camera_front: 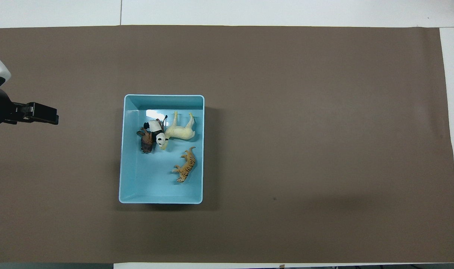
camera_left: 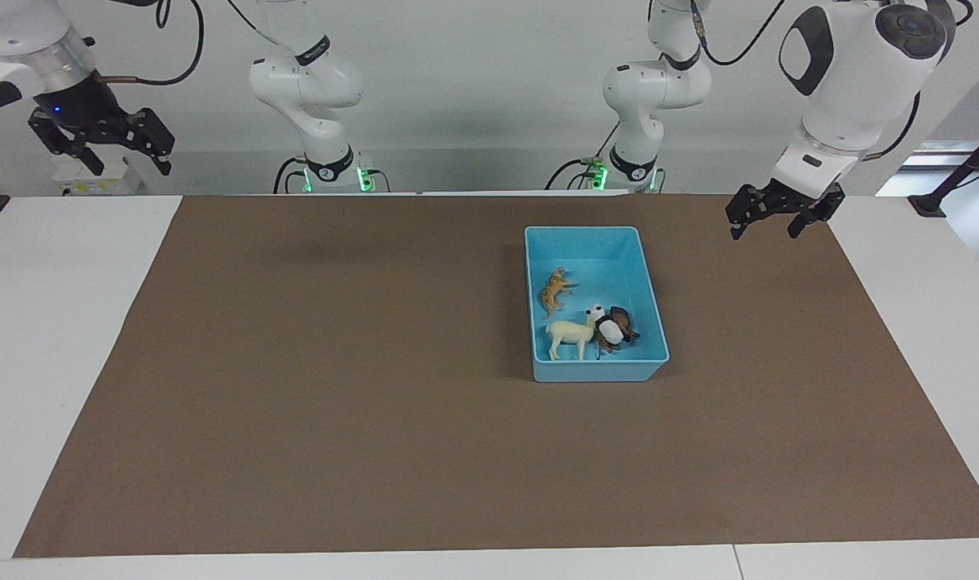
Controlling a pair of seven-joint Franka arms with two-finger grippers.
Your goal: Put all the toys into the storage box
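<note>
Holding all 4 toys: storage box [camera_left: 595,235] w/ tiger [camera_front: 185,168], cream horse [camera_front: 180,131], panda [camera_front: 158,136], brown animal [camera_front: 146,140] inside. Nothing left on table [camera_left: 336,403]. Left claw [camera_left: 781,216] apart, empty, over mat edge; right claw [camera_left: 110,137] apart, empty, off table. Task looks done.

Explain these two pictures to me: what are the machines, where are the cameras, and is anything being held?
Two white robot arms work at a table with a brown mat. One picture faces them from across the table; the other looks down from above their end. A light blue plastic storage box holds four toy animals: orange striped tiger, cream-white horse-like figurine, black-and-white panda, brown dark-maned animal. The left gripper and right gripper hang open and empty, away from the box.
</note>
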